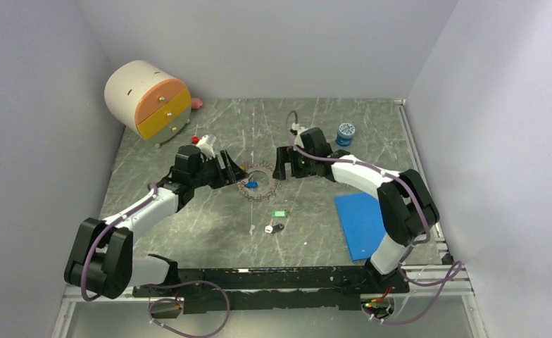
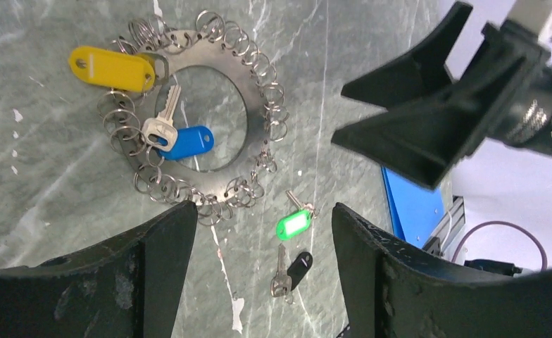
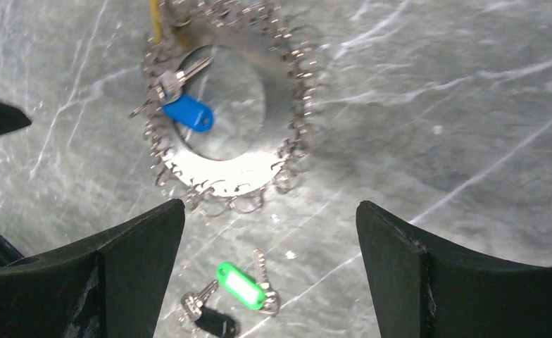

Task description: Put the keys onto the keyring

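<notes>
The keyring [image 1: 247, 190] lies flat on the table between my grippers, a silvery plate hoop edged with many small rings [image 2: 258, 120] [image 3: 281, 113]. A blue-headed key [image 2: 189, 142] [image 3: 187, 113] and a yellow-headed key [image 2: 111, 68] are at the ring. A green-headed key [image 1: 279, 213] [image 2: 292, 225] [image 3: 241, 285] and a black-headed key [image 1: 276, 227] [image 2: 298, 266] [image 3: 213, 322] lie loose on the table nearer the arm bases. My left gripper [image 1: 229, 169] [image 2: 259, 211] is open and empty just left of the ring. My right gripper [image 1: 281, 165] [image 3: 270, 208] is open and empty just right of it.
A white drum-shaped cabinet with orange and yellow drawers [image 1: 148, 102] stands at the back left, with a pink item [image 1: 197, 103] beside it. A small blue jar [image 1: 346, 132] sits at the back right. A blue sheet [image 1: 361, 222] lies front right. Walls close in both sides.
</notes>
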Available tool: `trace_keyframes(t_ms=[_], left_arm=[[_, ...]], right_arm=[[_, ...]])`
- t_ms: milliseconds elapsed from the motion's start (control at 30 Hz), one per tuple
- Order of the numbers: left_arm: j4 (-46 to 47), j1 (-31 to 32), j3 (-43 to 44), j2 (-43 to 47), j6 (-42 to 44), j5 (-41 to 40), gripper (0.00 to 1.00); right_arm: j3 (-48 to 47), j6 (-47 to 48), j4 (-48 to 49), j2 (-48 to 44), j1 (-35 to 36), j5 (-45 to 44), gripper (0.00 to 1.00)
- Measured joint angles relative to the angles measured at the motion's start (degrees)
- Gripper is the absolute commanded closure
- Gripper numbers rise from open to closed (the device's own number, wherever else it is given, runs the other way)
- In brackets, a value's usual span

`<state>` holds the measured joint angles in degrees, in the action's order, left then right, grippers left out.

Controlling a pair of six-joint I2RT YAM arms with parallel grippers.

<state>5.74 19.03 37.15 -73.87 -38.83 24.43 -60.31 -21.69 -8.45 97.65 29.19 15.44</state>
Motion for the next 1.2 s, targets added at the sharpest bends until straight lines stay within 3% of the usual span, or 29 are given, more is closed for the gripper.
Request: trace_keyframes(t_ms=[133, 233, 333, 533, 833, 1200], left_arm=[[2.60, -0.46, -1.18, 0.90, -0.90, -0.33, 0.26], [3.06, -0.46, -1.36, 0.90, -1.29, -0.33, 0.28], [3.39, -0.46, -1.36, 0.85, -1.29, -0.24, 0.29], [2.89, -0.15, -1.36, 0.74, -1.07, 0.11, 0.29], [1.31, 0.09, -1.29, 0.90, 0.22, 0.00, 0.29], [-1.09, 0.09, -0.59, 0.90, 1.60, -0.83, 0.29]], right_arm=[[0.00, 0.55, -1.57, -1.88, 5.66, -3.15, 0.13], [0.00, 0.31, -2.60, -1.62, 10.16, -4.00, 0.25], [0.00, -0.63, -2.43, -0.70, 13.05, -3.61, 0.29], [0.39, -3.50, -0.31, 2.40, 13.60, -2.89, 0.33], [0.44, -5.77, 2.34, 6.03, 13.60, -1.40, 0.52], [0.24, -7.45, 2.93, 6.88, 13.60, -1.29, 0.51]])
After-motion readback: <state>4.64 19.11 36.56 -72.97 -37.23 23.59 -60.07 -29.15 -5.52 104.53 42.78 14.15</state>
